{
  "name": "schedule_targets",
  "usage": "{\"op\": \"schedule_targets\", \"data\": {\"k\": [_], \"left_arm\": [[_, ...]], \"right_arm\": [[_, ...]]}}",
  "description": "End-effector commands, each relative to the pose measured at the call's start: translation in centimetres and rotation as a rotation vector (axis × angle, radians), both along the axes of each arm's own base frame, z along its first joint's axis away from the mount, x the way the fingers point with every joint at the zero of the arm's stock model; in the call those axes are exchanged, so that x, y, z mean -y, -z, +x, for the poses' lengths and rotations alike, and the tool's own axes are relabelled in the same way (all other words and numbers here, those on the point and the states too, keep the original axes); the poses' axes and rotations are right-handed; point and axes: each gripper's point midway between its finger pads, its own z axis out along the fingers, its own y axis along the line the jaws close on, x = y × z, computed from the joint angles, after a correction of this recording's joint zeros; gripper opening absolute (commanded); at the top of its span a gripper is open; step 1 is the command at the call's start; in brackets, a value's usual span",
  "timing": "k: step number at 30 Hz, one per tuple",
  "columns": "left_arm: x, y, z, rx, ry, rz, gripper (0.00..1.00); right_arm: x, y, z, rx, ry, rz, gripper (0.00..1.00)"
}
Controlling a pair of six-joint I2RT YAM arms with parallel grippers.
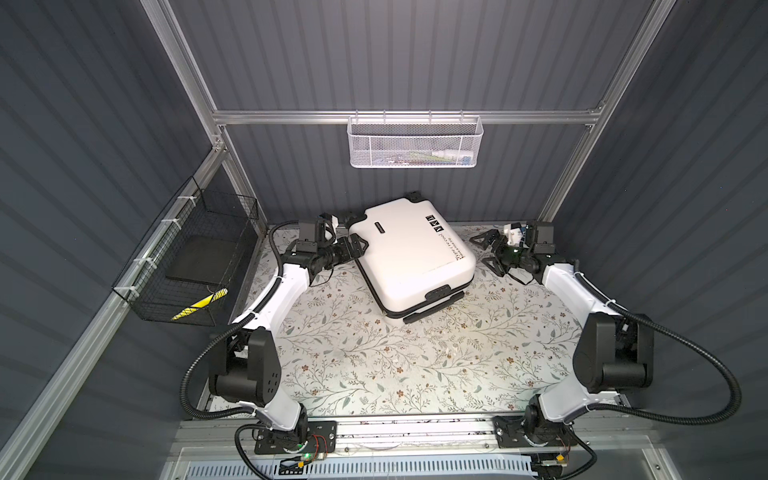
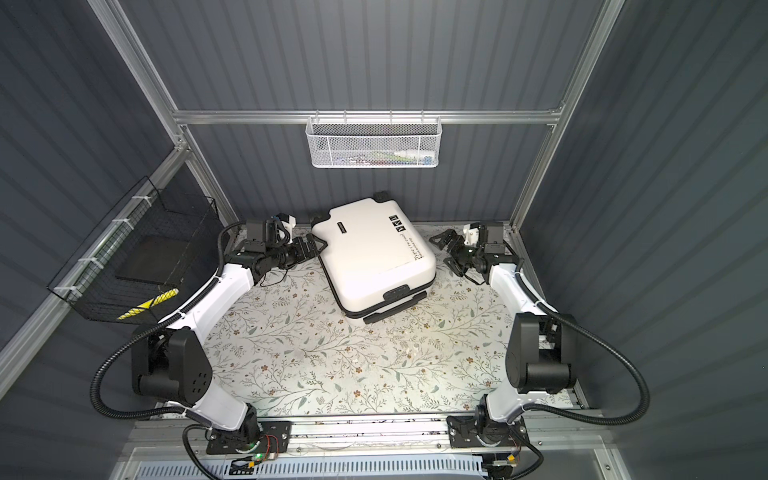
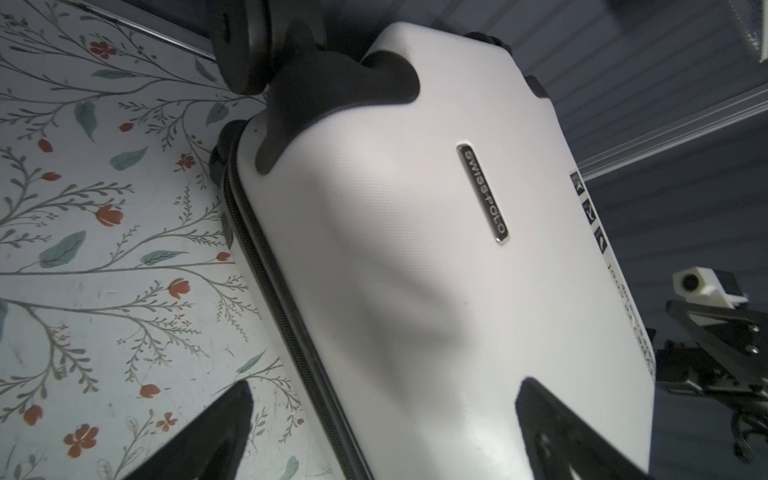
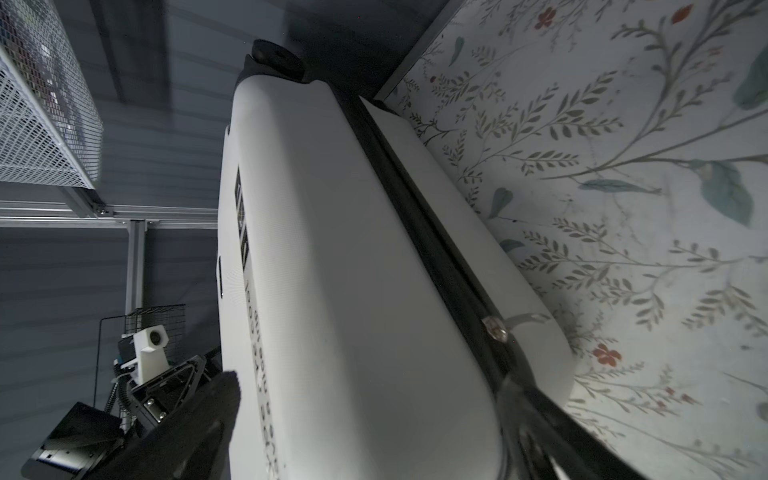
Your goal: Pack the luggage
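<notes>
We see the luggage point(image 1: 411, 257), a white hard-shell case lying flat and zipped on the floral table point(image 1: 374, 374), directly between the 2 grippers. The left gripper point(image 1: 355, 243) has its jaws spread across the case's edge, with a wheel point(image 3: 245, 45) ahead of it, and the right gripper point(image 1: 486, 251), also spread wide, sits just beside the opposite edge with the zipper pull point(image 4: 494, 328) close ahead of its jaws. We judge the main risk to be the smooth shell sliding or pivoting if only 1 arm pushes, carrying that small pull away from the jaws or snagging a jaw on the zip trim.
</notes>
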Motion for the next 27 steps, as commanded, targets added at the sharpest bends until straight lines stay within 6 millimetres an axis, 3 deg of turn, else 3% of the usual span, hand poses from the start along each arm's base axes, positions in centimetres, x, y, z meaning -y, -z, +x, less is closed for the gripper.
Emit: {"op": "schedule_targets", "data": {"k": [1, 9, 20, 24, 27], "left_arm": [[1.4, -1.2, 0.7, 0.018, 0.065, -0.057, 1.00], [2.5, -0.2, 1.4, -0.016, 0.104, -0.107, 1.00], [2.9, 0.8, 1.0, -0.042, 0.141, -0.109, 1.00], [2.9, 0.5, 0.7, -0.034, 0.154, -0.103, 1.00], [3.0, 0.4, 0.6, -0.031, 0.167, -0.104, 1.00]], "right_arm": [[-2.3, -2.4, 0.6, 0.060, -0.070, 0.081, 0.99], [-5.9, -1.1, -1.8, 0.043, -0.161, 0.082, 0.99], [-10.3, 1.0, -8.6, 0.028, -0.251, 0.088, 0.99], [-9.8, 0.6, -10.6, 0.051, -0.238, 0.066, 0.99], [-8.1, 0.5, -11.9, 0.064, -0.190, -0.038, 0.99]]}}
